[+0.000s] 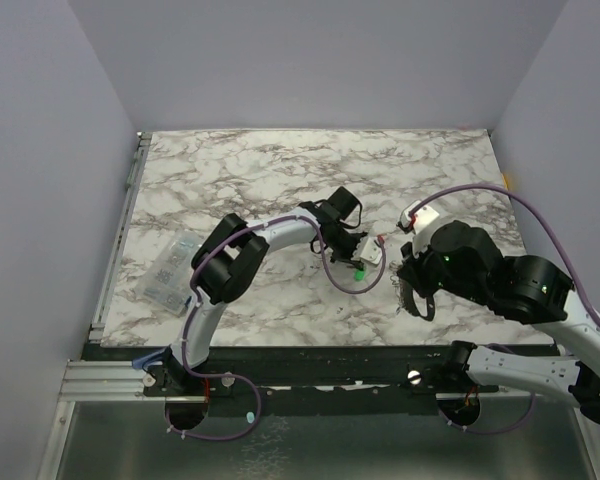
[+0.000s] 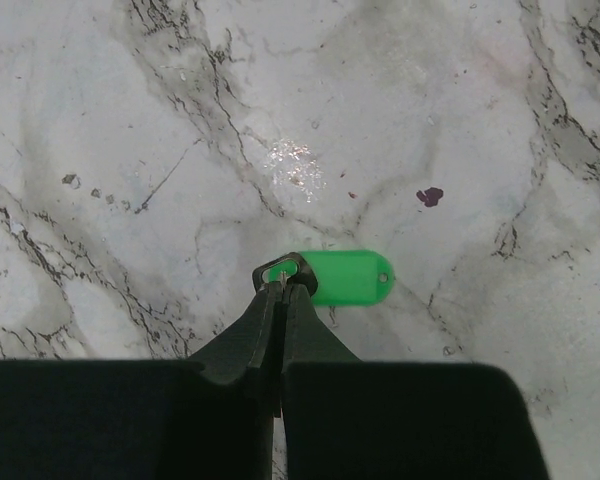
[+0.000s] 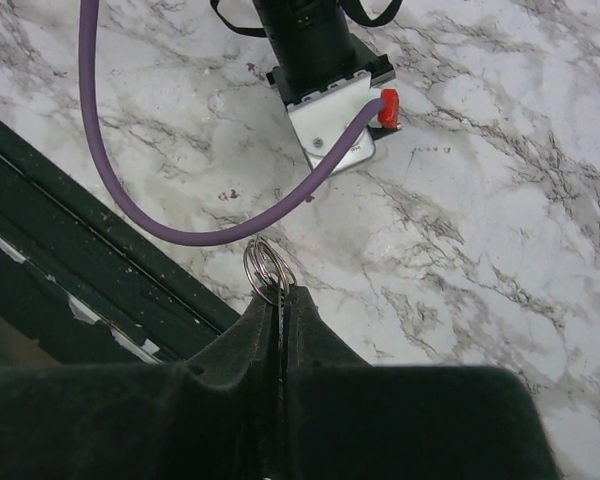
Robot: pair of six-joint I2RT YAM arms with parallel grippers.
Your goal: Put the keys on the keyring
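Pinching now: your left gripper (image 2: 283, 287) clamps the green key (image 2: 348, 277) by its end on the marble table (image 2: 430, 120) (body pointing three o'clock); your right gripper (image 3: 282, 300) clutches the keyring (image 3: 267, 270).

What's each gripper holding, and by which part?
Left gripper: green key, by its looped end. Right gripper: keyring, by its near rim.

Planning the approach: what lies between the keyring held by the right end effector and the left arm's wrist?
Right wrist view: a purple cable loops between the keyring and the left arm's wrist; nothing else.
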